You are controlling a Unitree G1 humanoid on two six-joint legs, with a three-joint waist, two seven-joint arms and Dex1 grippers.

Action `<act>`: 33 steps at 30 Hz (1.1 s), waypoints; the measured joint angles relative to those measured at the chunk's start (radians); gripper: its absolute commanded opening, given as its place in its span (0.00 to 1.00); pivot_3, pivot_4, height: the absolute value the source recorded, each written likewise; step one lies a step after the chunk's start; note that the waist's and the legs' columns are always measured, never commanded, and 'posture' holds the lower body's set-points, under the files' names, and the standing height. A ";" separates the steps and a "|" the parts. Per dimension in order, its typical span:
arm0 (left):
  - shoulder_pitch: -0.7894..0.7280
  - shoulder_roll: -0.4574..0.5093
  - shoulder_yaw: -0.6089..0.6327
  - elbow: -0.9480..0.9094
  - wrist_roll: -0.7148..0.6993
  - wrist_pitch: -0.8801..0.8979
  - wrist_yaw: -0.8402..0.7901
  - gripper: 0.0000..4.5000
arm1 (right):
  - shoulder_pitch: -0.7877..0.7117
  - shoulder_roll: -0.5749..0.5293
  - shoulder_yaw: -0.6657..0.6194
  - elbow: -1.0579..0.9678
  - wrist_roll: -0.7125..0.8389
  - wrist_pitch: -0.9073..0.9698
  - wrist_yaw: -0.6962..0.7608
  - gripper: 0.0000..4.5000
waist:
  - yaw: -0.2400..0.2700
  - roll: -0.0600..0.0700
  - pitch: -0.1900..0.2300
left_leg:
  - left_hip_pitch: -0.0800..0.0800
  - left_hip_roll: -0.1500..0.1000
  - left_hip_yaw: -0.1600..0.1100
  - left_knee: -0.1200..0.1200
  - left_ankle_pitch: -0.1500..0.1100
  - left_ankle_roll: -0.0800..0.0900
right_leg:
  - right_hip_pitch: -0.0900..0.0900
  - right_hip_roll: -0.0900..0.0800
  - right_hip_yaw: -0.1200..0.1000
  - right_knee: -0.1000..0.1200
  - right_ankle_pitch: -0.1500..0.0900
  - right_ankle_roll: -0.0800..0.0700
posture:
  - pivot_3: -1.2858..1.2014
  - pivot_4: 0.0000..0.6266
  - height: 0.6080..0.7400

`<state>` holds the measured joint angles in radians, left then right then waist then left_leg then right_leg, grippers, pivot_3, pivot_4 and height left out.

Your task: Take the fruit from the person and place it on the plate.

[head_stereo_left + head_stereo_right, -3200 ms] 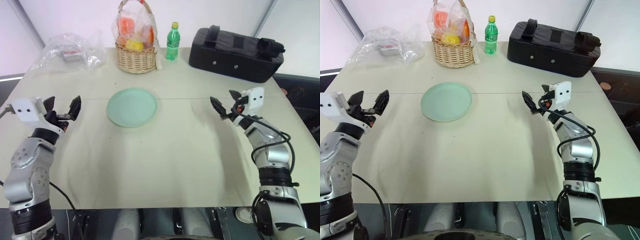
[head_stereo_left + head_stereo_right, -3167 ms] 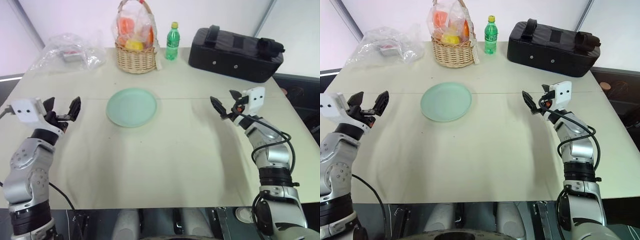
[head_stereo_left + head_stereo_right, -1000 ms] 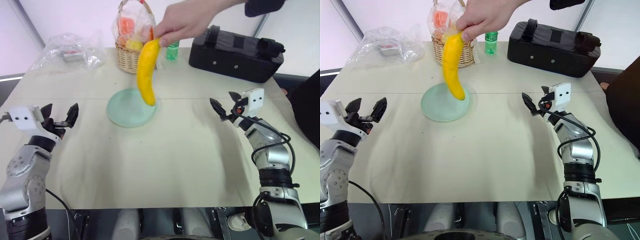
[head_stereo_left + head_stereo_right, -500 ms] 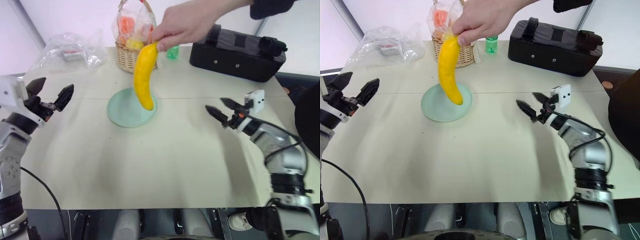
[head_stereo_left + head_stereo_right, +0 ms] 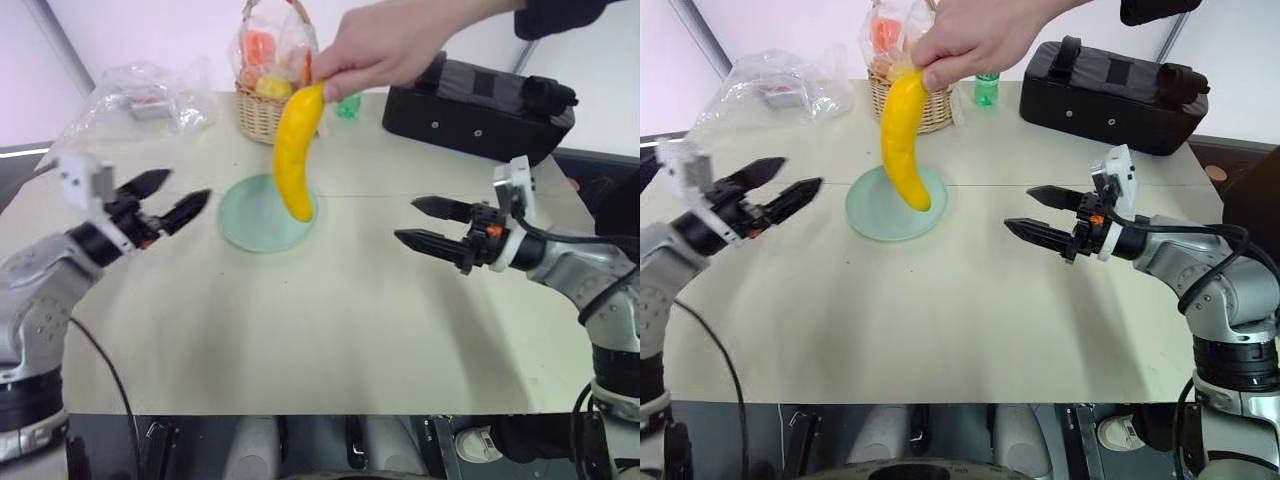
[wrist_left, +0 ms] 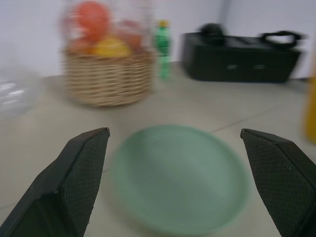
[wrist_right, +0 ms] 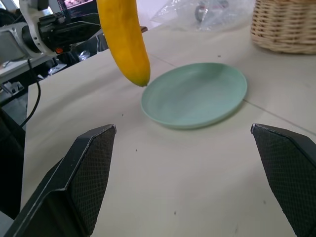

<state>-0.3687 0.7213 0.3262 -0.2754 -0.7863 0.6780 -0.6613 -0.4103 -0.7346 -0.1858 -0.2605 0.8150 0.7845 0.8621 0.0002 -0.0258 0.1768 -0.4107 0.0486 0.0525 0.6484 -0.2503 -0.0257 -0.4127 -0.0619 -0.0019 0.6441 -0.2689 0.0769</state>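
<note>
A person's hand (image 5: 385,45) reaches in from the back right and holds the yellow banana (image 5: 295,150) by its stem end. The fruit hangs nearly upright, its lower tip over the far right part of the mint-green plate (image 5: 250,222). My left gripper (image 5: 190,184) is open, level, pointing right toward the plate and banana, a short way left of them. My right gripper (image 5: 406,220) is open too, pointing left from the banana's right side. Neither touches the fruit. The right wrist view looks between its fingers at the banana (image 7: 123,39) and the plate (image 7: 197,94).
Behind the plate stands a wicker basket (image 5: 265,115) of plastic-wrapped fruits, with a green bottle (image 6: 162,48) beside it. A black case (image 5: 480,100) lies at the back right and a clear plastic bag (image 5: 140,92) at the back left. The beige table (image 5: 330,330) is bare in front.
A person's hand brought the banana in over the plate and holds it there. Both my grippers have risen and swung inward to point at it, still open.
</note>
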 measured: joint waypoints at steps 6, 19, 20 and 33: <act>-0.213 -0.073 -0.179 0.123 0.023 0.010 -0.102 0.99 | 0.004 0.015 0.026 0.009 -0.056 -0.029 -0.022 1.00 | 0.005 0.000 0.000 | 0.000 0.000 0.000 0.000 0.000 0.000 | 0.000 0.002 0.000 0.001 0.002 0.004 | 0.52 0.24 1.00; -0.356 -0.191 -0.271 0.269 0.073 -0.008 -0.234 0.87 | 0.071 0.054 0.022 -0.042 -0.067 -0.031 -0.109 1.00 | 0.001 0.000 0.000 | 0.000 0.001 -0.001 0.000 0.000 0.000 | -0.001 0.004 0.000 0.001 0.002 0.004 | 0.52 0.24 1.00; -0.360 -0.198 -0.273 0.277 0.078 -0.009 -0.237 0.81 | 0.071 0.056 0.022 -0.042 -0.067 -0.033 -0.113 1.00 | 0.002 0.000 0.000 | 0.000 0.001 -0.001 0.000 0.000 0.000 | -0.001 0.004 0.000 0.001 0.002 0.004 | 0.52 0.24 1.00; -0.374 -0.170 -0.300 0.315 0.194 -0.048 -0.197 0.27 | 0.070 0.062 0.023 -0.041 -0.079 -0.051 -0.125 1.00 | 0.002 0.000 0.000 | 0.000 0.001 -0.001 0.000 0.000 0.000 | -0.001 0.004 0.000 0.001 0.002 0.004 | 0.52 0.24 1.00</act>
<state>-0.7430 0.5518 0.0259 0.0398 -0.5920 0.6297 -0.8580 -0.3401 -0.6725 -0.1629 -0.3012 0.7358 0.7335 0.7368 0.0019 -0.0262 0.1772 -0.4106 0.0494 0.0518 0.6482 -0.2502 -0.0254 -0.4133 -0.0579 -0.0018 0.6456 -0.2670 0.0809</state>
